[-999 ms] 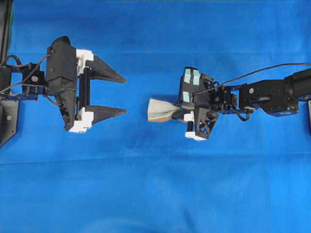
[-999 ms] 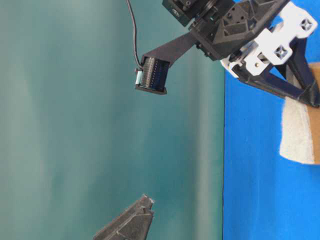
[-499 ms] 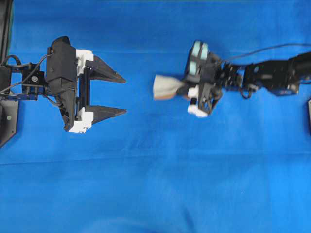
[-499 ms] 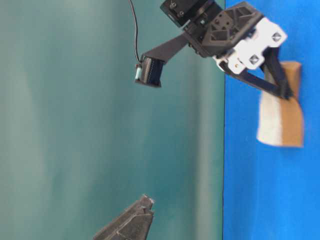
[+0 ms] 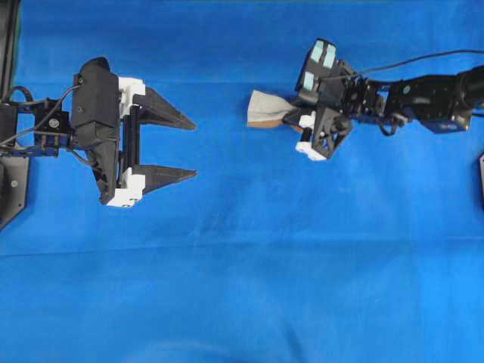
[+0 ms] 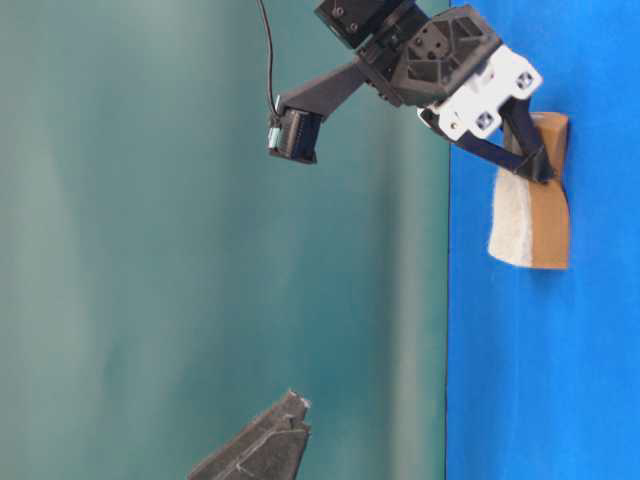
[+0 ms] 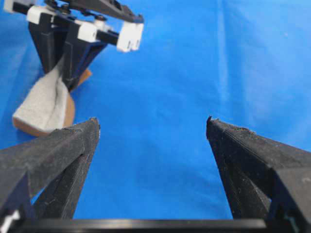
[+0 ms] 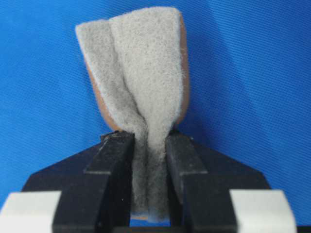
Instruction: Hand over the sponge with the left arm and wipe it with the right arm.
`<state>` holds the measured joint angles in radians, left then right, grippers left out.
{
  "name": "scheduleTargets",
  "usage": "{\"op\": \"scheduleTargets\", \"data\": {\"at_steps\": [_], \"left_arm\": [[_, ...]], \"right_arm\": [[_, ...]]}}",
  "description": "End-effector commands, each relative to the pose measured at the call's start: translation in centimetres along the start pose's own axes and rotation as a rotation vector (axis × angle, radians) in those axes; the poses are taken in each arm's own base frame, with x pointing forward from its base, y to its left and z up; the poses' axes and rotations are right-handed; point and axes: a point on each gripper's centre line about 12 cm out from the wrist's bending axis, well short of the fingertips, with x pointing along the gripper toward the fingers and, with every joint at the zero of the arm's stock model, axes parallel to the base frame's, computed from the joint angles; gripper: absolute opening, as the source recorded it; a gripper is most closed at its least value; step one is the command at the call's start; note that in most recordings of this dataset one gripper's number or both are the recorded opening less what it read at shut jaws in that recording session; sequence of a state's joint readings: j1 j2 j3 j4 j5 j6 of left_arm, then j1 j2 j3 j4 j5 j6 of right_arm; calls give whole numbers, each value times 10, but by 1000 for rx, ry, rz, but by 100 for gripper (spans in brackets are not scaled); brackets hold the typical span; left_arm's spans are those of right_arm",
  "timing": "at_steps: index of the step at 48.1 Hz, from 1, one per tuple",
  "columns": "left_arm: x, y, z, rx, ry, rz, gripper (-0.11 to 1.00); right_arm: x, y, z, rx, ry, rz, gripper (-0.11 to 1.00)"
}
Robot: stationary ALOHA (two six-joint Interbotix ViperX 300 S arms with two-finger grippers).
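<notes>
The sponge point(image 5: 266, 108), pale grey fuzz over an orange-brown layer, is pinched near its middle between the fingers of my right gripper point(image 5: 295, 116), which is shut on it. In the right wrist view the sponge point(image 8: 138, 82) folds inward where the right gripper point(image 8: 148, 143) squeezes it. At table level the sponge point(image 6: 530, 205) lies against the blue cloth point(image 6: 540, 380) under the right gripper point(image 6: 535, 165). My left gripper point(image 5: 193, 147) stands wide open and empty at the left, well apart from the sponge. Its wrist view shows the sponge point(image 7: 46, 104) at upper left, beyond the open left gripper point(image 7: 153, 124).
A blue cloth point(image 5: 249, 272) covers the whole table. A black cable point(image 5: 423, 59) runs along the right arm. A dark stand point(image 5: 11, 181) sits at the left edge.
My right gripper has carried the sponge toward the far side of the table and slightly right, still shut on it. The left arm has not moved.
</notes>
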<state>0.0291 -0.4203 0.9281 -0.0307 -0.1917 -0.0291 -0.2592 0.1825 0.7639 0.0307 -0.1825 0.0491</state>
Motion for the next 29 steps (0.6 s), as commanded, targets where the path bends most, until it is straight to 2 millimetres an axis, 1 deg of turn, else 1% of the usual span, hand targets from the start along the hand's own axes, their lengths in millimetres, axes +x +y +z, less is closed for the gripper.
{"op": "scheduleTargets", "data": {"at_steps": [1,7,10,13,18,21,24,29], "left_arm": [[-2,-1,7,5,-24,-3,86],[-2,-1,8,8,-27,-3,86],[-2,-1,8,8,-27,-3,86],[-2,-1,8,8,-29,-5,86],[-2,-1,8,8,-29,-5,86],[-2,-1,8,8,-29,-5,86],[-2,-1,8,8,-29,-5,86],[-2,-1,8,8,-30,-5,86]], "right_arm": [[-4,28,8,-34,-29,54,24],[-6,62,3,-51,-23,116,23],[-9,82,1,-68,-22,156,24],[-12,98,0,-80,-22,188,23],[-15,119,1,-91,-29,229,23],[-17,127,0,-95,-29,245,24],[-17,129,0,-95,-31,250,24],[-16,126,1,-94,-30,243,23]]}}
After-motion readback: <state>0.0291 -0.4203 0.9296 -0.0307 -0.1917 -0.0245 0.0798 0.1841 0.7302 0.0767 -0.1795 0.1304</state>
